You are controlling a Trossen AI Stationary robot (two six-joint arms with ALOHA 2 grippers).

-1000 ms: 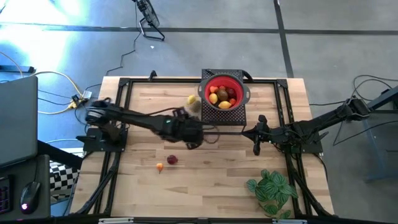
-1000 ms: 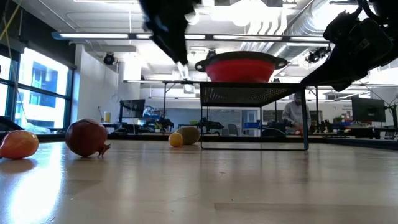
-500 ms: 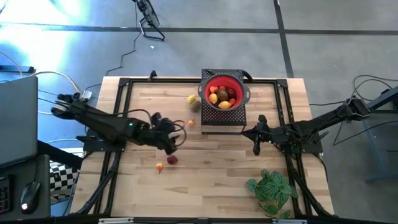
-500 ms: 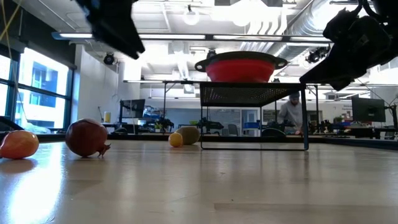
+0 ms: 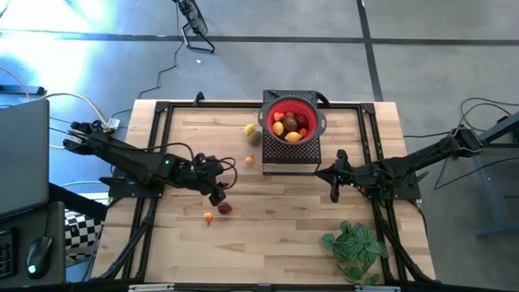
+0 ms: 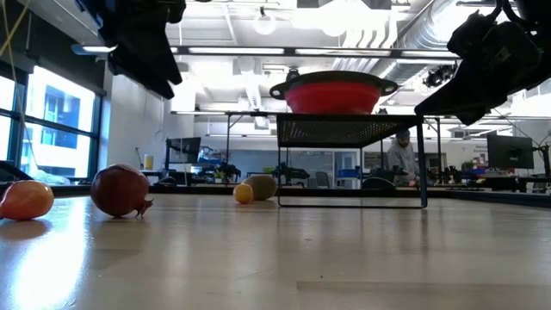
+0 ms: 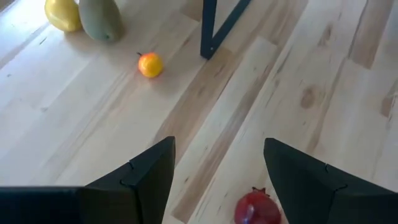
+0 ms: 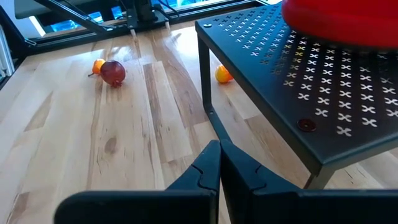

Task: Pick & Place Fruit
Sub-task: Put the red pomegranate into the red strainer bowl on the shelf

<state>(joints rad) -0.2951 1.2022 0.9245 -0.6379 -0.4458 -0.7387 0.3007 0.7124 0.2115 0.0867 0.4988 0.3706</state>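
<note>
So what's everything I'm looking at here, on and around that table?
Table: one, pale wood, framed by black rails.
Stand: one, black perforated metal, far middle of the table.
Bowl: one, red, on top of the stand, holding several yellow, orange and red fruits.
Pomegranate: one, dark red, on the near-left part of the table.
Orange fruit: one, small, beside the pomegranate.
Small orange: one, just left of the stand.
Yellow fruit: one, left of the bowl, with a brownish-green fruit touching it.
Plant: one, green, leafy, near right.
Person: one, far in the room behind.
Left pincer: open, above the pomegranate.
Right pincer: shut, waiting right of the stand.
</note>
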